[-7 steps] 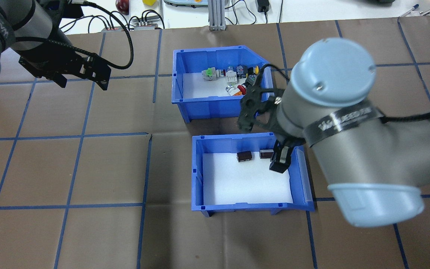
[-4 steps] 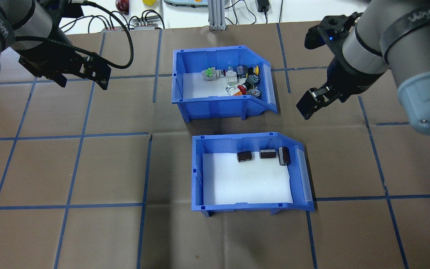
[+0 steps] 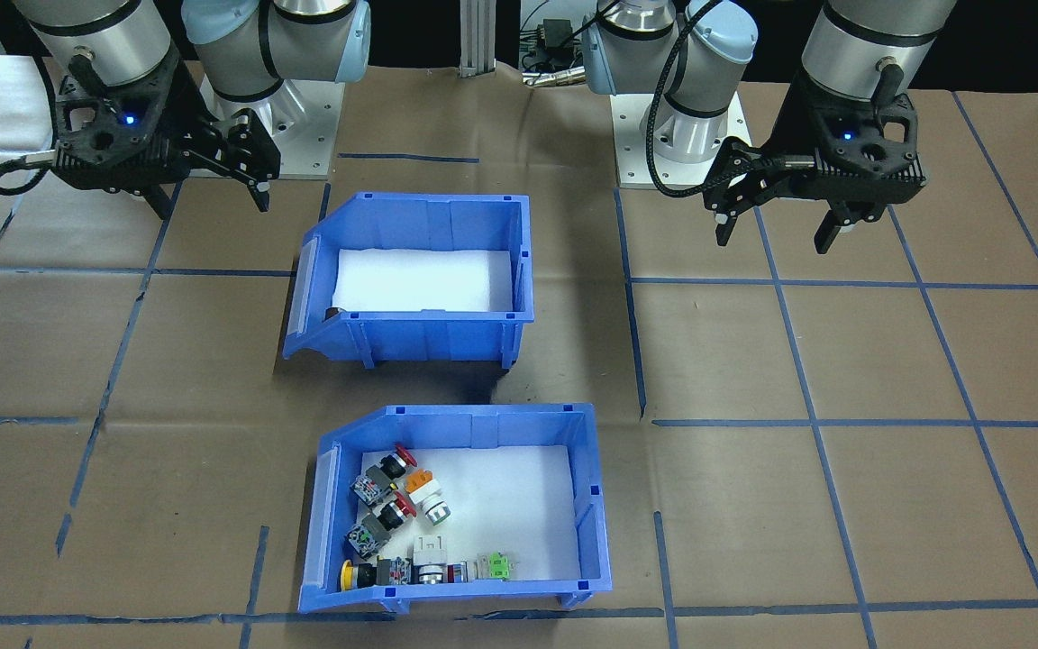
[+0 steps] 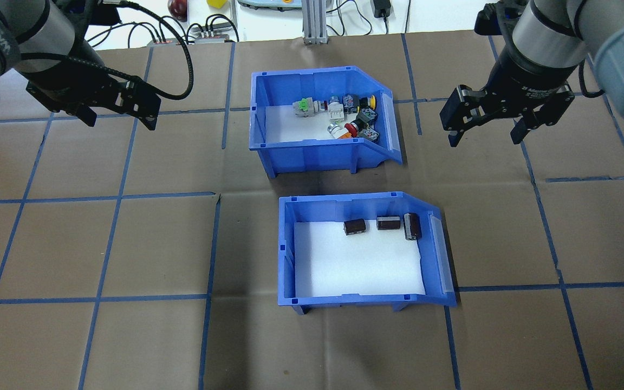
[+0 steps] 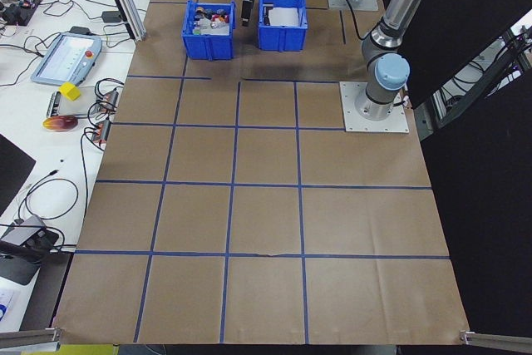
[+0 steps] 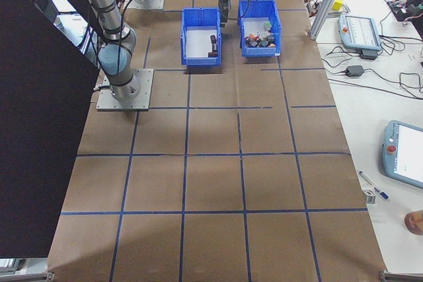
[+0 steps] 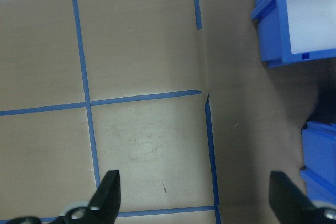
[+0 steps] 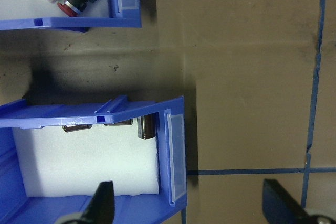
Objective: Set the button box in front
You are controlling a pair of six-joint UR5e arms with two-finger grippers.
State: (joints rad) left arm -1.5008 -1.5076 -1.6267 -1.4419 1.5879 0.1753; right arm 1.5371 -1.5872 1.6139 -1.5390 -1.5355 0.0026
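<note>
The foam-lined blue plastic button box (image 4: 320, 122) sits beyond the matching bin of brown cylinders (image 4: 363, 252), while both the right gripper (image 4: 485, 130) and left gripper (image 4: 119, 116) hang spread wide and empty, no lettering legible.

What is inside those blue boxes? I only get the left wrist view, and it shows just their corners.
Observer: The box farther from the robot, the button box, holds colourful push-buttons bunched at its right end.
Operator: And the other one?
Observer: The nearer bin holds three dark brown cylinders along its far wall.
Operator: Is the other arm carrying anything?
Observer: No. The right gripper hangs open and empty, off to the right of the button box.
</note>
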